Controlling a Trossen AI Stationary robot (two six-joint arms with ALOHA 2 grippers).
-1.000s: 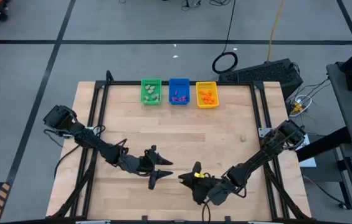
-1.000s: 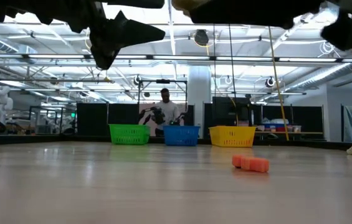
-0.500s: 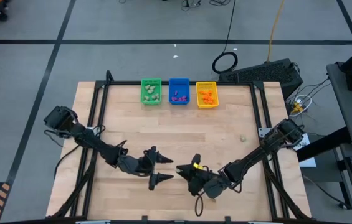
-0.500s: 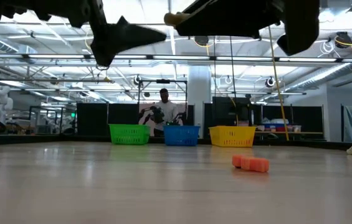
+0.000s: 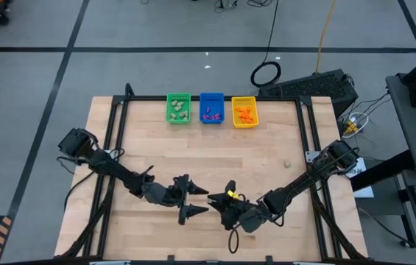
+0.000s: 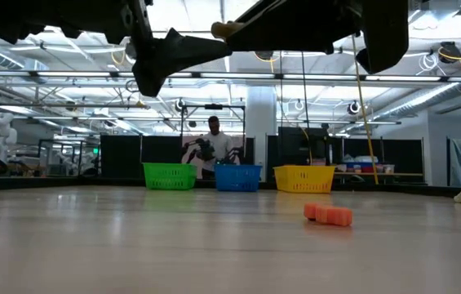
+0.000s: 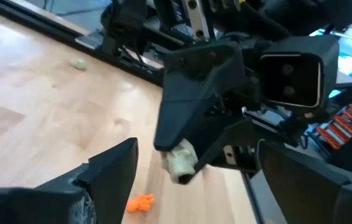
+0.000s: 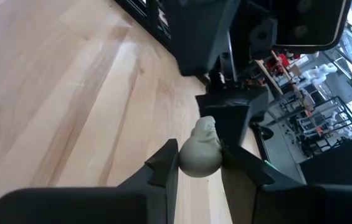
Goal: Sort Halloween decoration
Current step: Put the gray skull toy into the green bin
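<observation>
1. The right gripper (image 8: 199,163) is clenched on a small pale greenish-beige rounded trinket (image 8: 201,151), pinched between its dark fingertips and held above the light wooden table (image 5: 215,162) near the front edge.
2. The left gripper (image 5: 194,202) faces it, its two dark fingers (image 7: 110,168) spread wide with nothing between them. Judging from this nose-to-nose pose, the trinket is being offered for a handover, since the green rectangular plastic bin (image 5: 178,107) that holds similar pale pieces sits on the left arm's side of the row.
3. A small orange trinket (image 6: 328,214) lies loose on the table below the grippers, and another small pale trinket (image 5: 286,165) rests well apart, toward the right rail.
4. The blue plastic bin (image 5: 210,107) with purple pieces and the yellow plastic bin (image 5: 244,112) with orange pieces stand beside the green one along the far edge.
5. The wide wooden stretch between the grippers and the bins carries nothing, so a carry toward the far edge looks unobstructed. The tight spot is the front, where the two grippers nearly meet.
</observation>
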